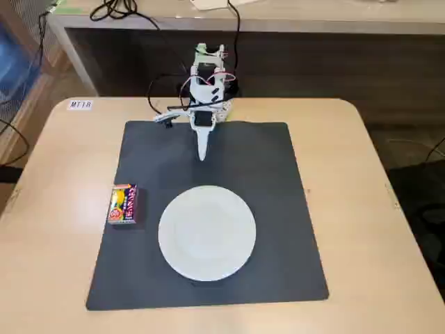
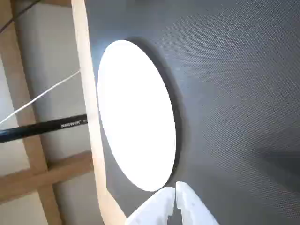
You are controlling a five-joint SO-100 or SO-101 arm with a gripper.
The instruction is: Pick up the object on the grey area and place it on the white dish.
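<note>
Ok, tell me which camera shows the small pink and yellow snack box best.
The fixed view: the small pink and yellow snack box lies in full sight at the dark grey mat's left edge. The wrist view misses it entirely, showing only the round white plate, mat and claw.

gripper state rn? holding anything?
Gripper: closed, jaws together with nothing between them. The snack box lies on the grey mat, apart from the arm.
</note>
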